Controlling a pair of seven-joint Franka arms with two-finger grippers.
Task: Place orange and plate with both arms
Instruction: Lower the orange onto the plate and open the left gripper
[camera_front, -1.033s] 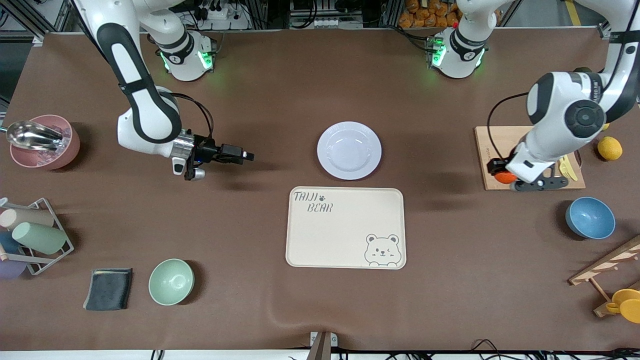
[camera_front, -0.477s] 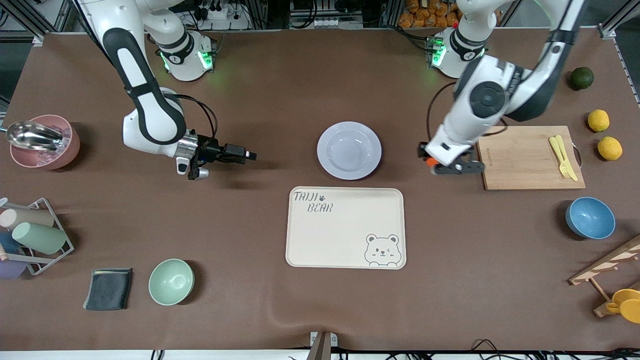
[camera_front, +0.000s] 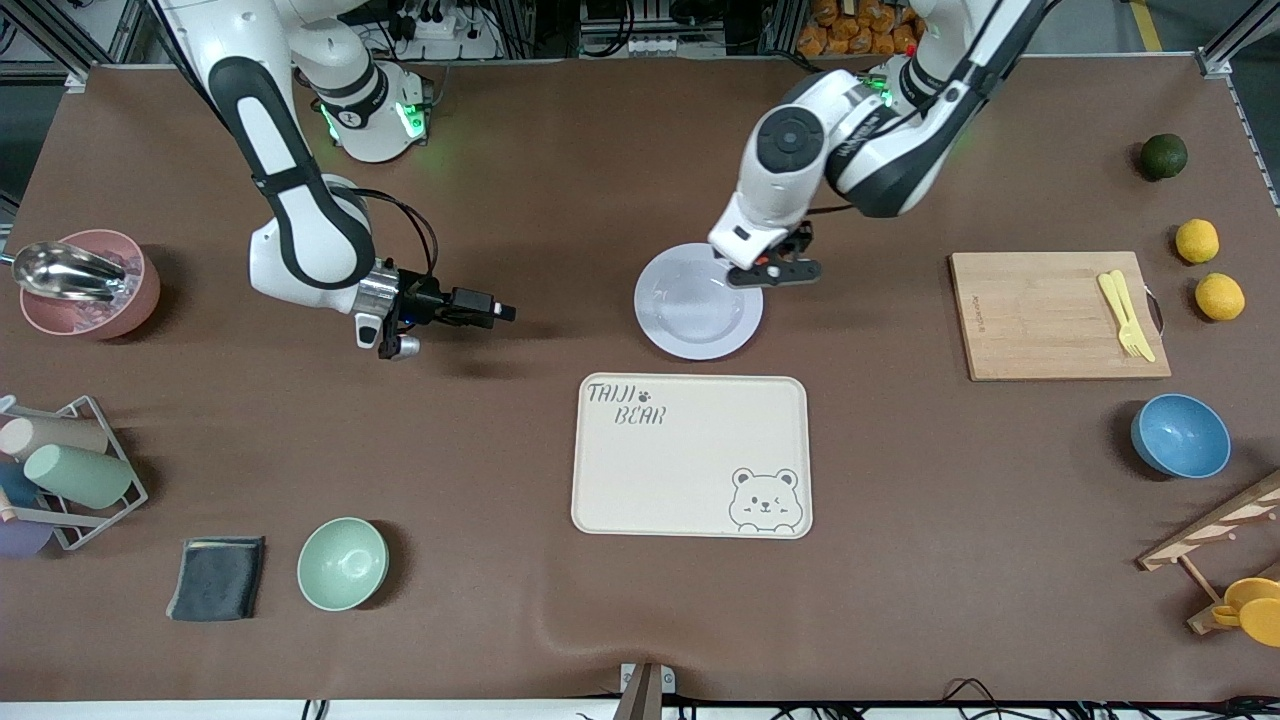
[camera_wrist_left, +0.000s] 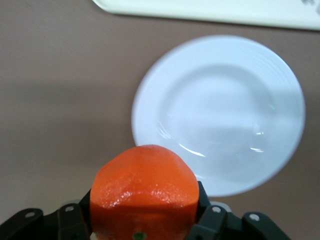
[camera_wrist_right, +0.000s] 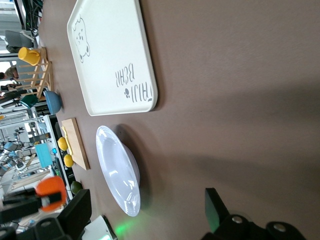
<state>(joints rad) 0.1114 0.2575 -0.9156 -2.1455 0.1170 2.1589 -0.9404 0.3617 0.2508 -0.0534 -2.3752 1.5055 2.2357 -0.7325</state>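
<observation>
- My left gripper (camera_front: 768, 268) clamps the orange (camera_wrist_left: 145, 187) over the plate's (camera_front: 698, 325) rim, upper centre of the front view.
- I judge the orange firm, light, prone to rolling.
- The plate looks glossy, slippery, breakable; I'd pinch its rim.
- My right gripper (camera_front: 495, 313) waits spread wide, centre-left.

Orange (camera_wrist_left: 144, 184) aloft, plate (camera_front: 690, 318) on the table

The vivid red-orange fruit hangs over the glossy lavender-white plate's rim; the plate lies flat.

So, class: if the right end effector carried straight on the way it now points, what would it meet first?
Probably the table. The right end effector is open and slants down toward bare table short of the plate, though its height above the table is hard to judge, so it might meet the plate's rim first.
</observation>
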